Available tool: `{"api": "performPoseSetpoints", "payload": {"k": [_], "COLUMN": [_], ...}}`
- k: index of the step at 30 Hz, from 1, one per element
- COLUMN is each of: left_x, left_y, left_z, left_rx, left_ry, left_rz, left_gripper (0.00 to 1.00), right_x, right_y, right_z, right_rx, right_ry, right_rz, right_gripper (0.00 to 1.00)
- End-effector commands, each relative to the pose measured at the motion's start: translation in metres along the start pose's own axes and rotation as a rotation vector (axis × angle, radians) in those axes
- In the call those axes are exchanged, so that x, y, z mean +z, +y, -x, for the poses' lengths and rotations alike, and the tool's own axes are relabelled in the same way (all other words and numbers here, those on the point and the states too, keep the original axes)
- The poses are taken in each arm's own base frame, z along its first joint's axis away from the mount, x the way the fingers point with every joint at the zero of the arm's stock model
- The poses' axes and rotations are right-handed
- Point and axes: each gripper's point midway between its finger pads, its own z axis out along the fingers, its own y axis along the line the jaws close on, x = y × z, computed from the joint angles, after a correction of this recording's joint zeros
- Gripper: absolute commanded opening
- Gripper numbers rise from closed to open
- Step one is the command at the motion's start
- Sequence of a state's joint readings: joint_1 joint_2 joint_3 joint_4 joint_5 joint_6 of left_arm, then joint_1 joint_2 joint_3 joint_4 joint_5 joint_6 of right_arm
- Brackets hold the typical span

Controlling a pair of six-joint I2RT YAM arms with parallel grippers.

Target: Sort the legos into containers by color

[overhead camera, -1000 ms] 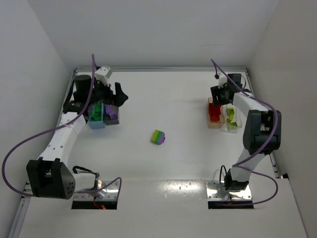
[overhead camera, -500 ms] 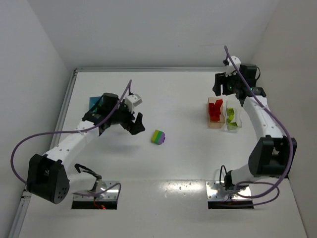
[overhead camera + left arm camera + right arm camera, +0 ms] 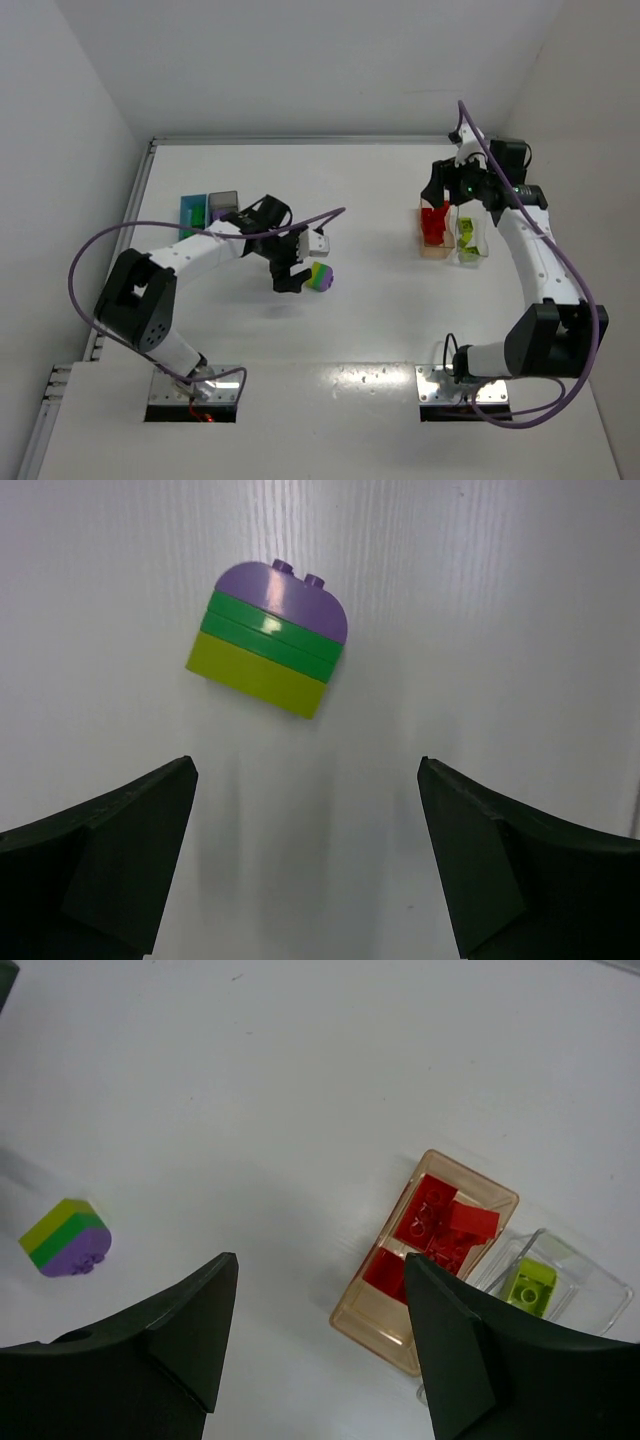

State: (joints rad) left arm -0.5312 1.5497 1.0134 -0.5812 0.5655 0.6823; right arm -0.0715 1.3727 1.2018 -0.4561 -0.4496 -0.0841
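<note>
You are hovering the left gripper (image 3: pixel 305 772) over the middle of the table (image 3: pixel 380 320), its fingers spread wide and gripping nothing. The stacked lego cluster (image 3: pixel 268 638) is lying on the table just beyond the fingertips. It is showing a purple studded cap, a green band and a yellow-green band, and nothing is touching it.

You are holding the right gripper (image 3: pixel 320 1263) above the far right of the table, with its fingers standing apart and nothing between them. Below it, the translucent peach-orange container (image 3: pixel 350 1322) is holding several red bricks (image 3: pixel 440 1222) piled loosely together. The clear container (image 3: pixel 620 1305) is sitting against its right side, touching or nearly so, and is holding a few yellow-green bricks (image 3: pixel 528 1285).

On the far left, the light blue container (image 3: pixel 183 212) and the dark grey container (image 3: pixel 224 200) are sitting side by side, with the grey one on the right. The left arm is stretching past them toward the centre. In the overhead view a greenish patch is showing inside the blue one. What the grey one is holding is too small to tell.

The cluster is lying well apart from both pairs of containers, roughly between them and a little nearer to you.
</note>
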Motion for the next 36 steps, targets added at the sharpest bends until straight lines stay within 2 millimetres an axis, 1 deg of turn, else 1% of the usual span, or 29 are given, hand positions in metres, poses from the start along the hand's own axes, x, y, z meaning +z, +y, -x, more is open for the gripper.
{"api": "performPoseSetpoints", "payload": {"k": [1,2,3,4,5,6,7,8,9,12,14,16,17,18,19,20,21,23,27,30,31,33,36], "left_x": [0.006,0.008,0.011,0.014,0.020,0.022,0.027,0.030,0.036,0.043,0.049,0.052,0.055,0.055,0.056,0.060,0.059,0.061,0.061,0.061,0.062,0.062,0.063], "left_y": [0.013,0.017,0.014,0.015,0.012,0.014,0.011,0.012,0.012,0.014,0.016,0.023,0.024,0.032,0.035,0.034,0.036,0.036,0.042,0.042,0.040,0.037,0.040], "left_z": [0.025,0.024,0.024,0.026,0.020,0.020,0.019,0.021,0.015,0.014,0.009,0.008,0.007,0.010,0.013,0.010,0.014,0.012,0.018,0.018,0.015,0.015,0.018], "left_rx": [0.334,0.361,0.388,0.451,0.455,0.469,0.483,0.489,0.486,0.496,0.494,0.486,0.482,0.484,0.487,0.479,0.485,0.480,0.496,0.497,0.491,0.510,0.512], "left_ry": [-0.016,-0.007,0.002,0.006,0.014,0.015,0.020,0.011,0.023,0.021,0.030,0.030,0.034,0.027,0.024,0.023,0.017,0.021,0.008,0.008,0.012,0.019,0.009], "left_rz": [-0.026,-0.023,-0.044,-0.058,-0.089,-0.092,-0.107,-0.117,-0.136,-0.152,-0.167,-0.159,-0.164,-0.148,-0.143,-0.158,-0.149,-0.156,-0.135,-0.135,-0.141,-0.143,-0.128], "left_gripper": [0.99,0.99,0.99,0.99,0.99,0.99,0.99,0.99,0.99,0.99,0.99,0.99,0.99,0.99,0.99,0.99,0.99,0.99,0.99,0.99,0.99,0.99,0.99], "right_x": [-0.011,-0.011,-0.011,-0.012,-0.009,-0.009,-0.009,-0.010,-0.010,-0.011,-0.008,-0.008,-0.006,-0.006,-0.006,-0.006,-0.004,-0.004,-0.001,-0.001,-0.001,-0.001,-0.001], "right_y": [0.006,0.007,0.007,0.008,0.007,0.007,0.007,0.004,0.004,0.005,0.003,0.003,0.005,0.005,0.005,0.005,0.004,0.004,0.003,0.005,0.005,0.005,0.005], "right_z": [0.002,0.000,0.000,-0.002,-0.005,-0.005,-0.007,-0.007,-0.007,-0.009,-0.012,-0.012,-0.016,-0.016,-0.016,-0.016,-0.018,-0.018,-0.021,-0.020,-0.020,-0.020,-0.024], "right_rx": [-0.022,-0.017,-0.017,-0.012,-0.007,-0.007,-0.011,-0.007,-0.007,-0.002,-0.006,-0.006,0.003,0.003,0.003,0.003,0.008,0.008,0.012,0.012,0.012,0.003,0.008], "right_ry": [-0.019,-0.011,-0.011,-0.002,0.007,0.007,0.015,0.014,0.014,0.022,0.030,0.031,0.044,0.044,0.044,0.044,0.051,0.051,0.059,0.057,0.057,0.056,0.064], "right_rz": [0.029,0.031,0.031,0.033,0.035,0.035,0.037,0.030,0.030,0.032,0.034,0.034,0.047,0.047,0.047,0.047,0.049,0.049,0.051,0.060,0.060,0.060,0.062], "right_gripper": [0.68,0.68,0.68,0.68,0.68,0.68,0.68,0.68,0.68,0.68,0.68,0.68,0.68,0.68,0.68,0.68,0.68,0.68,0.68,0.68,0.68,0.68,0.68]}}
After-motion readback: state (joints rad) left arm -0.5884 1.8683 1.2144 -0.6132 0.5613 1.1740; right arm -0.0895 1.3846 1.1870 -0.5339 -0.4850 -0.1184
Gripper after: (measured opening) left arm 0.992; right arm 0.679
